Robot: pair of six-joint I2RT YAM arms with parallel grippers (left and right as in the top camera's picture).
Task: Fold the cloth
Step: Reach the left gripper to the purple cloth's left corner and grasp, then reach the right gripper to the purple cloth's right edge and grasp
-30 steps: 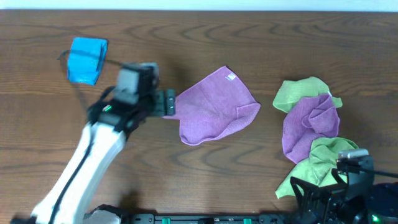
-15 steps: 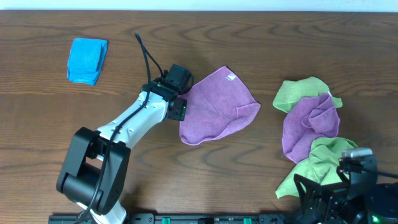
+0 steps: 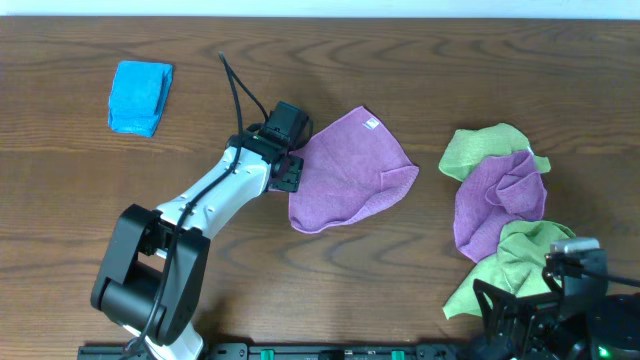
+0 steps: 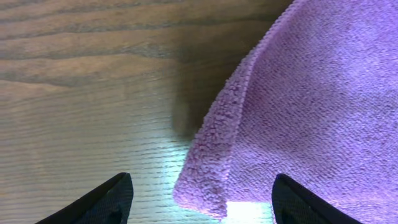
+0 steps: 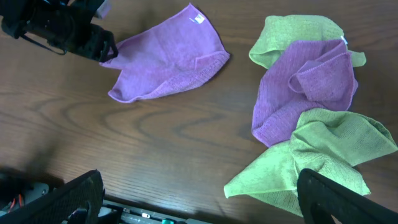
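Cloth (image 3: 350, 170) of a plain purple lies near the middle of the wooden surface (image 3: 400, 60), spread into a rough fan. It has a small white tag (image 3: 371, 124) at its far corner, and one flap is doubled over along its right side. The left tool (image 3: 291, 172) is down at the cloth's left edge. Its white arm (image 3: 200, 205) reaches in on a diagonal from the near-left, and a black cable (image 3: 238, 92) loops up behind the wrist. Seen from the left wrist, the two fingers (image 4: 112, 200) stand wide apart with the fluffy hem lying between them. They have hold of nothing, and I cannot tell whether either one touches the fabric. Off to the right, well apart from the cloth with bare wood between, sits a crumpled heap (image 3: 500, 200). It is made up of a green piece (image 3: 480, 148) at the far end, a purple piece (image 3: 505, 195) bunched in the middle and another green one (image 3: 515, 262) nearest. The right tool (image 3: 560, 295) is held high at the near-right edge with that heap just in front of it. Its own fingers (image 5: 68, 196) are spread wide and hold nothing. A blue folded bundle (image 3: 140, 97) rests at the far left, well clear of the left arm.
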